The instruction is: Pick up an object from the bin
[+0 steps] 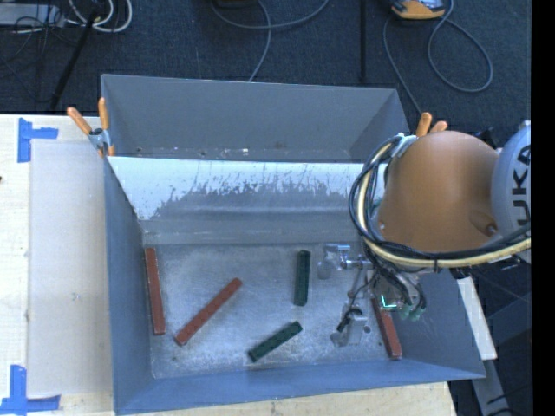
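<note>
My gripper (351,321) hangs low over the right part of the bin floor, just below the orange dome on the wrist. A red-brown stick (389,334) lies right beside it against the right wall, pointing towards the front. To its left a dark green stick (301,277) lies nearly upright in the view. A second dark green stick (275,341) rests slanted near the front wall, left of the gripper. I see nothing held in the gripper.
Two more red-brown sticks lie in the left half: one (154,290) along the left wall, one (208,310) slanted in the middle left. The arm's dome and cables cover the bin's right rear corner.
</note>
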`<state>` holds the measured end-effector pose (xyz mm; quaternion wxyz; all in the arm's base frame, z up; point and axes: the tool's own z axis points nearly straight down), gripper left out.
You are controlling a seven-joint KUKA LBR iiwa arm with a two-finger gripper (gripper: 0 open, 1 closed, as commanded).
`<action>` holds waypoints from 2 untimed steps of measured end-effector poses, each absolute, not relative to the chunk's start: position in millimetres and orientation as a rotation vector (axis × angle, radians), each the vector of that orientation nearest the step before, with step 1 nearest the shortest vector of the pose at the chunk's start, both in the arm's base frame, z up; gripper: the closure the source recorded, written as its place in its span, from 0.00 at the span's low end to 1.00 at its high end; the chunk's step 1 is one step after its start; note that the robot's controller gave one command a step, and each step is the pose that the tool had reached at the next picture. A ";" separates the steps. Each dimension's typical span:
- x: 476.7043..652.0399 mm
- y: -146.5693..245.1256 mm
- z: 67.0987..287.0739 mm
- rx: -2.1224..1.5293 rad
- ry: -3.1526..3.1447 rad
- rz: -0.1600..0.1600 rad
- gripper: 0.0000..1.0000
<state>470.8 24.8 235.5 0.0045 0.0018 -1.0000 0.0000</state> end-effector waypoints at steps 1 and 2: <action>481.4 95.5 70.5 0.763 -3.062 0.001 0.00; 495.8 87.1 100.8 0.830 -3.033 0.000 0.00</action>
